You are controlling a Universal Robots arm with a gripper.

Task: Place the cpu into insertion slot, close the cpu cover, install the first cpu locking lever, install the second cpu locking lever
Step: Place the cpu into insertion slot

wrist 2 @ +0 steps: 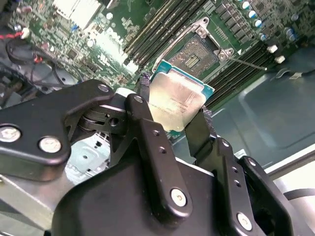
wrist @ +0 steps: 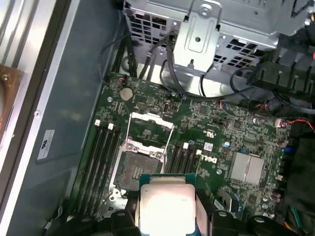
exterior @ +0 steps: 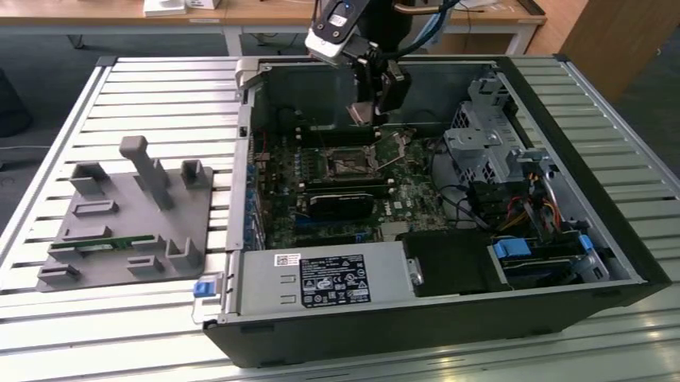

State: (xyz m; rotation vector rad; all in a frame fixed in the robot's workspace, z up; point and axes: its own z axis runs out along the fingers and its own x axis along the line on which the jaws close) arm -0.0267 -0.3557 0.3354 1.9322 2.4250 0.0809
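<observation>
Second wrist view: hand (wrist 2: pixel 173 102) clamped on cpu (wrist 2: pixel 178 97) by opposite edges, held flat, clear of uncovered slot (wrist 2: pixel 197 54); not yet seated.

Gripper (exterior: pixel 374 107) above motherboard (wrist: pixel 216 128), inside open computer case (exterior: pixel 447 338). Cpu (wrist 2: pixel 177 98) between fingers (wrist 2: pixel 199 130), clear of board. Insertion slot (wrist: pixel 135 169) below gripper, just past cpu's forward edge, not touching. Cpu cover (wrist: pixel 150 129) open at slot's side farthest from gripper. Memory slots (wrist: pixel 101 157) flank slot on both sides. Drive cage (wrist: pixel 206 29) beyond cover. Case on slatted table (exterior: pixel 159 87). Fixture block (exterior: pixel 127 215) on table, at exterior view's left of case, well apart from gripper.
</observation>
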